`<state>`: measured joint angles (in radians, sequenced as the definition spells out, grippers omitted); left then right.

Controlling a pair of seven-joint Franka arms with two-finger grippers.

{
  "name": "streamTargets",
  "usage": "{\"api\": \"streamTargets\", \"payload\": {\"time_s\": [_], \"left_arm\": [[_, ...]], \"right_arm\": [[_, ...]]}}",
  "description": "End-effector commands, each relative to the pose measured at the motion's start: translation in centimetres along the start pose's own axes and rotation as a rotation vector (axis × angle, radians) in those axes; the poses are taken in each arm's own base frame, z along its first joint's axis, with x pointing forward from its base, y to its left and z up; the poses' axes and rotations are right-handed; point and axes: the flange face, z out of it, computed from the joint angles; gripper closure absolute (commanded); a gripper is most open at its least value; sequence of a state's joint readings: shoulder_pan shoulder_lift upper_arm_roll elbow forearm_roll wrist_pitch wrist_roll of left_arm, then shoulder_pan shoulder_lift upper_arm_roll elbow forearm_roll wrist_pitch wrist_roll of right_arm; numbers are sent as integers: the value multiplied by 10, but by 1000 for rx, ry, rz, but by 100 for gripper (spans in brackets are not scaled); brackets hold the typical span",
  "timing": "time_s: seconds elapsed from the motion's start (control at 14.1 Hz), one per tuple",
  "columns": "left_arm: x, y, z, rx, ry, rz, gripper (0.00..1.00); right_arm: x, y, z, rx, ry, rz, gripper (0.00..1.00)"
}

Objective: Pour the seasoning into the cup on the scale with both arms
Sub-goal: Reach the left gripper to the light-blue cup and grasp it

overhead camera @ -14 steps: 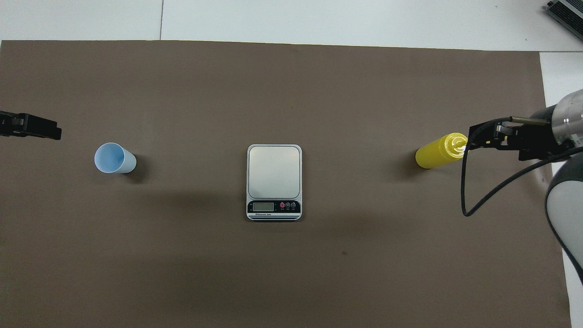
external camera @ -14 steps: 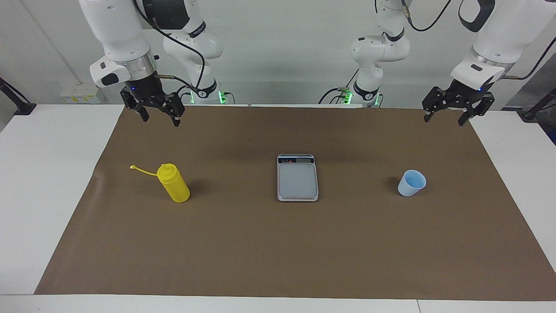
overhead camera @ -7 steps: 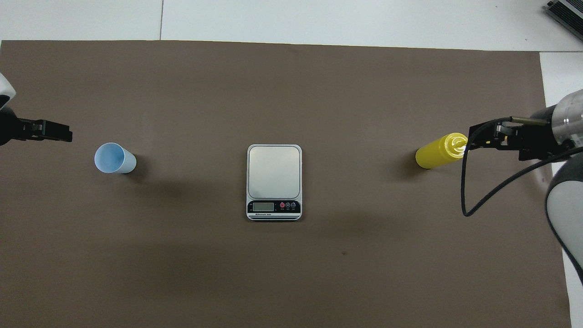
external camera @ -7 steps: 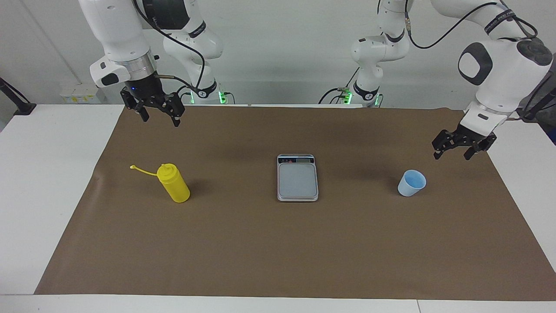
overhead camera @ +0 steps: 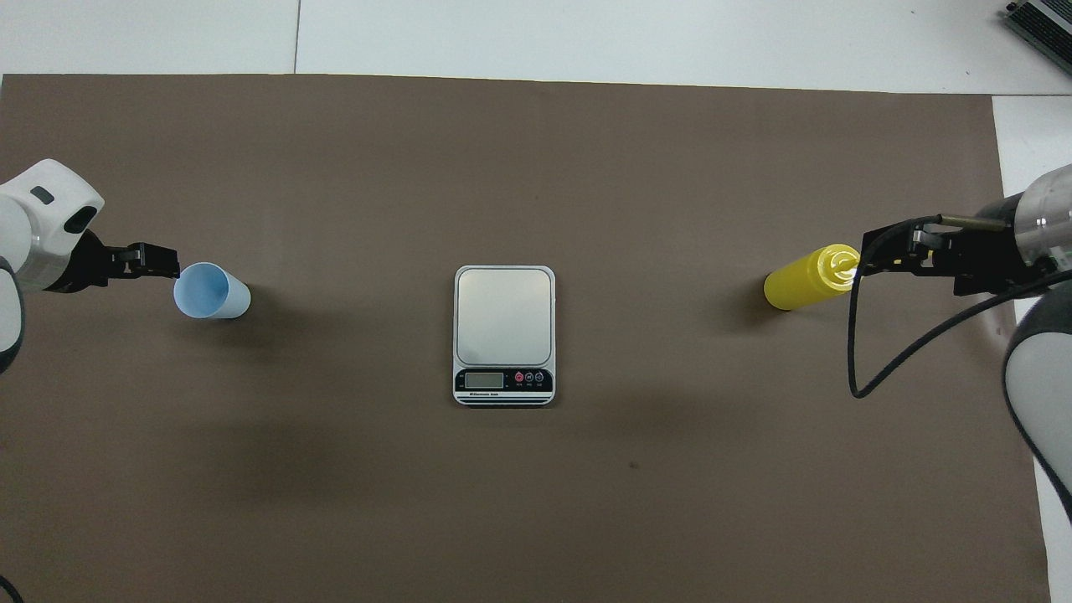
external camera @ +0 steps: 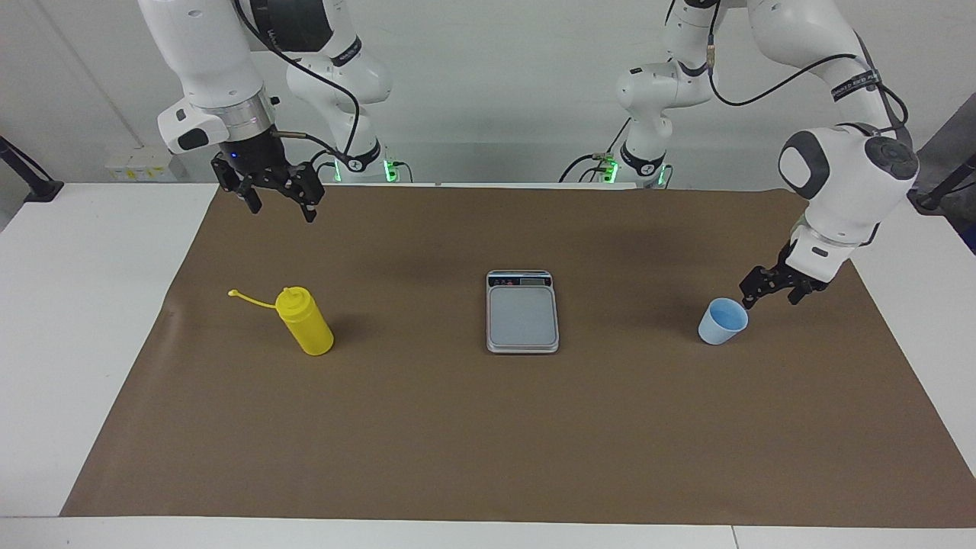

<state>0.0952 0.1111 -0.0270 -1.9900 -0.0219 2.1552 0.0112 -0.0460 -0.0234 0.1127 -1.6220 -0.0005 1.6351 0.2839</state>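
Note:
The yellow seasoning bottle (external camera: 305, 324) stands upright on the brown mat toward the right arm's end, its cap strap hanging out to the side; it also shows in the overhead view (overhead camera: 808, 278). The pale blue cup (external camera: 722, 321) (overhead camera: 209, 291) stands upright toward the left arm's end. The silver scale (external camera: 522, 313) (overhead camera: 503, 314) lies between them with nothing on it, its display end nearest the robots. My left gripper (external camera: 770, 293) (overhead camera: 159, 261) is open and low, close beside the cup's rim. My right gripper (external camera: 280, 207) (overhead camera: 879, 255) is open, empty and raised, and the arm waits.
A brown mat (external camera: 488, 442) covers most of the white table (external camera: 84, 305). A grey device's corner (overhead camera: 1038, 21) shows at the table's farthest edge, toward the right arm's end.
My left arm has swung down and in toward the cup, from high over the mat's corner to just beside its rim. The right arm, bottle, cup and scale have not moved.

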Motion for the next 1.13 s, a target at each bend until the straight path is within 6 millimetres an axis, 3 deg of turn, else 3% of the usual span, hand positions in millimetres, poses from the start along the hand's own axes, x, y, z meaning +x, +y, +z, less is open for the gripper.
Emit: {"api": "streamTargets", "payload": {"time_s": [0.0, 0.14, 0.42, 0.92, 1.06], "left_arm": [[-12, -2, 17, -8, 7, -77, 0], [-14, 0, 37, -7, -11, -121, 0], [-12, -2, 56, -8, -21, -128, 0], [-22, 3, 68, -48, -49, -155, 1], [-22, 2, 68, -48, -52, -155, 42]], "right_arm": [[-5, 4, -2, -3, -9, 21, 0], [-5, 4, -2, -2, -7, 19, 0], [-5, 4, -2, -3, -9, 19, 0], [-5, 4, -2, -3, -9, 19, 0], [-5, 4, -2, -2, -7, 19, 0]]}}
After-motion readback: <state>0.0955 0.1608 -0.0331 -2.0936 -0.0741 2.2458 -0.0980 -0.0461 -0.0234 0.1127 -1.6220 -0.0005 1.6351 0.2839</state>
